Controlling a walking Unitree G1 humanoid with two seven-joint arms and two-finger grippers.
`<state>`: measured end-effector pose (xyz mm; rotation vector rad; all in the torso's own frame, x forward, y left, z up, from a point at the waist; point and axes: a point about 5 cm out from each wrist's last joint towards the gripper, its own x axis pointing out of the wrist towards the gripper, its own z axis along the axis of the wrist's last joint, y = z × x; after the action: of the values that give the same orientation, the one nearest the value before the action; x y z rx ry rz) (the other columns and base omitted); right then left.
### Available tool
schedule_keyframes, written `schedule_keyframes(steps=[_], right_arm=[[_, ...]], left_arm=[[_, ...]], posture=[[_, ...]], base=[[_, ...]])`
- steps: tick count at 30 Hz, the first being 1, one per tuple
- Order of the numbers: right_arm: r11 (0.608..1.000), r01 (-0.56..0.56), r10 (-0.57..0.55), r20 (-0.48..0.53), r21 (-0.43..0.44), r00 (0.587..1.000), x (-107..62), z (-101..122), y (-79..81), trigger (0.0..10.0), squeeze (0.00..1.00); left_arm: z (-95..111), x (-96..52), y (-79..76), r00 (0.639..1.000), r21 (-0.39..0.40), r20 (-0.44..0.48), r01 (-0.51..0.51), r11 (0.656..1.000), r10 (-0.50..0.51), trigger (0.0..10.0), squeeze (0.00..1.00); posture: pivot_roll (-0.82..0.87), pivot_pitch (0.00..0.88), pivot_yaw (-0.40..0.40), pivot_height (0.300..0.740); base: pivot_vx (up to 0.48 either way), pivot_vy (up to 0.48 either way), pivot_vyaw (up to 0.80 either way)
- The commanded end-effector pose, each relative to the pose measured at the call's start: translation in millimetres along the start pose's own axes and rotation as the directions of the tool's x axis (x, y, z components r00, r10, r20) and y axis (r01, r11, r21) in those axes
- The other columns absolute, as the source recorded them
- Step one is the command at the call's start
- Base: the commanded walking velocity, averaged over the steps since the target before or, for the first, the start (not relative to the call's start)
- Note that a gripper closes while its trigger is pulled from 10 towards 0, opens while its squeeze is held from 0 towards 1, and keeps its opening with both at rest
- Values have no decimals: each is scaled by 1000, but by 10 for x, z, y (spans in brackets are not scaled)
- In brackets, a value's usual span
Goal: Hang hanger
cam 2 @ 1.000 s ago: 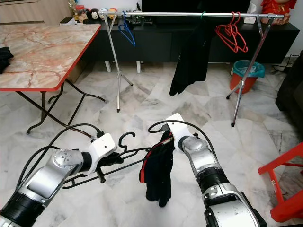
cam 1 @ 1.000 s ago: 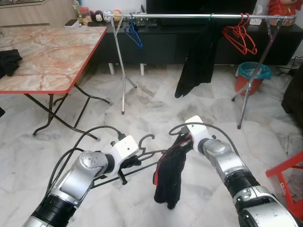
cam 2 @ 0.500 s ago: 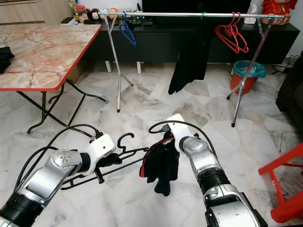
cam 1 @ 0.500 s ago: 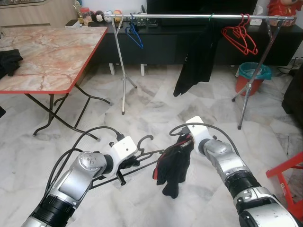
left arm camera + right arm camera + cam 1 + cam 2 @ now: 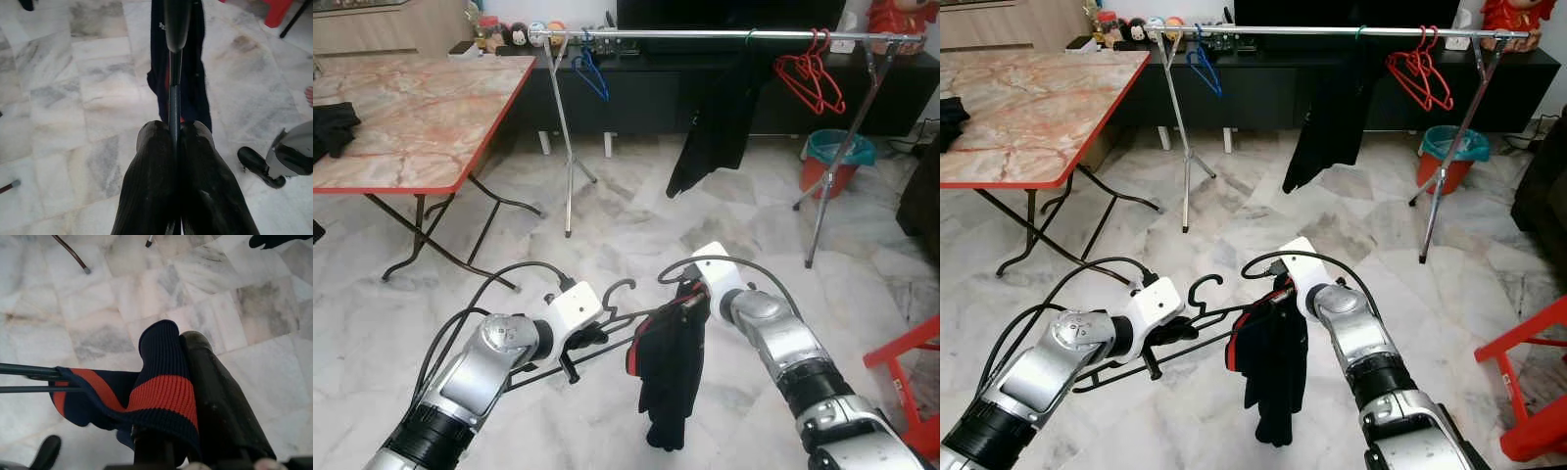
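A black wire hanger [image 5: 619, 320] is held low over the marble floor. My left gripper [image 5: 579, 339] is shut on its rod [image 5: 173, 98], as the left wrist view shows. A dark navy garment [image 5: 671, 377] with a red-striped collar [image 5: 164, 392] drapes over the hanger's right end and hangs straight down. My right gripper [image 5: 691, 294] is shut on that collar. The steel clothes rail [image 5: 705, 34] stands at the back, well beyond both arms. On it hang a blue hanger [image 5: 591, 73], a black garment [image 5: 720, 117] and red hangers [image 5: 811, 73].
A folding table [image 5: 411, 127] with a red edge stands at the left, a black cloth [image 5: 331, 127] on it. A red bin with a teal liner [image 5: 837, 147] sits by the rail's right leg. A red stool [image 5: 911, 362] is at the right. Open marble floor lies between me and the rail.
The navy garment, bunched up half a second ago, now hangs longer and straighter from the hanger. Both arms have barely shifted. The black garment on the rail has swung slightly.
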<state>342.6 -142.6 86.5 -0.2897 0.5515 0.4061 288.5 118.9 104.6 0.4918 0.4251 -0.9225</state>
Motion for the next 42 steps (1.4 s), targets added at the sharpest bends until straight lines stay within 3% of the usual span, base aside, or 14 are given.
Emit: schedule_keyframes(steps=[1,5,8,17,21,28,33,38,42], right_arm=[[1000,-3,2,79,10,997,-66,203,18,10000,0],[1000,-8,7,98,7,995,-127,229,37,10000,0],[996,-45,32,169,71,985,-244,368,86,10000,0],[993,-70,50,198,92,979,-515,447,236,10000,0],[996,-36,24,139,80,990,-600,319,251,10000,0],[997,18,-26,99,79,995,-658,250,199,10000,0],[995,-13,0,135,102,991,-688,359,254,10000,0],[992,-85,66,178,98,982,-733,448,353,10000,0],[988,-127,106,208,93,972,-762,528,414,10000,0]], left_arm=[[9,-2,38,1000,4,-1,-19,1000,19,10000,0],[25,17,-10,1000,11,6,22,1000,-23,10000,0],[36,39,12,1000,9,13,3,1000,-4,10000,0],[35,64,58,999,2,2,-38,999,38,10000,0],[-46,77,157,989,23,-72,-130,991,132,10000,0],[28,69,359,956,-13,-59,-287,958,286,10000,0],[14,76,353,961,-5,-71,-267,964,266,10000,0],[117,62,246,986,-55,34,-162,985,164,10000,0],[131,58,260,986,-60,45,-161,985,164,10000,0]], posture=[[-19,0,33,740],[-27,0,36,740],[-36,0,38,740],[-48,0,34,740],[-53,0,32,740],[-57,0,37,740],[-56,0,41,740],[-55,0,41,740],[-55,0,42,740]], base=[[0,0,0],[0,0,0],[0,0,0],[0,0,0],[0,0,0],[0,0,0],[0,0,0],[0,0,0],[0,0,0]])
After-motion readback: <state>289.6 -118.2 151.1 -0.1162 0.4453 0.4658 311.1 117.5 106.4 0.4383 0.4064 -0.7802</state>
